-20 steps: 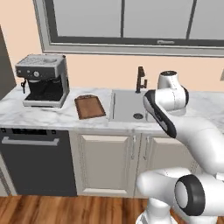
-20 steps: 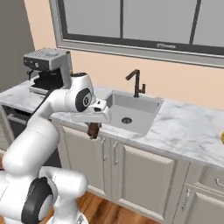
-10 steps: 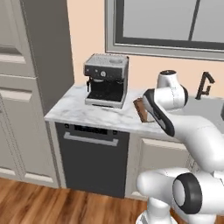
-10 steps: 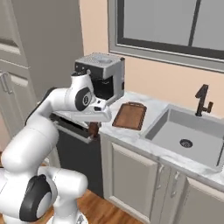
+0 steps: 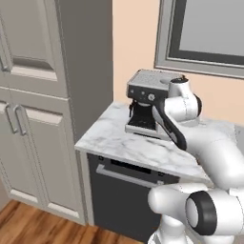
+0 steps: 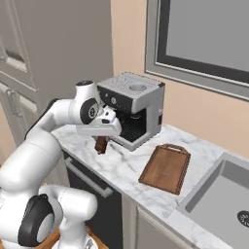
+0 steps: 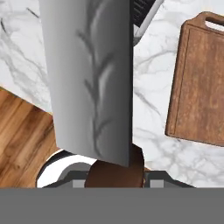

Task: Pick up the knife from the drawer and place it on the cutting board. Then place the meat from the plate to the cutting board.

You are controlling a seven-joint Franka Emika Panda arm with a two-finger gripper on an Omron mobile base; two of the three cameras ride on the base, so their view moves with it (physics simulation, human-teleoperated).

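Note:
My gripper (image 6: 102, 137) is shut on the dark brown handle of the knife (image 6: 101, 146), just in front of the coffee machine and above the marble counter. In the hand view the knife's broad silver-grey blade (image 7: 92, 78) points up the picture from the gripper (image 7: 114, 177). The cutting board (image 6: 166, 167) lies flat on the counter to the right of the gripper, apart from it, with its handle tab toward the wall. The same cutting board (image 7: 201, 83) sits at the right in the hand view. The drawer, the meat and the plate are out of view.
A grey coffee machine (image 6: 130, 109) (image 5: 145, 102) stands at the back of the counter (image 5: 119, 143). The sink (image 6: 221, 194) lies right of the board. A tall cabinet (image 5: 43, 95) rises past the counter's left end, with a dark appliance front (image 5: 119, 190) below.
The whole picture has shifted as the base drove left: the sink left the left base view and the tall cabinet came in. The knife stays in my gripper.

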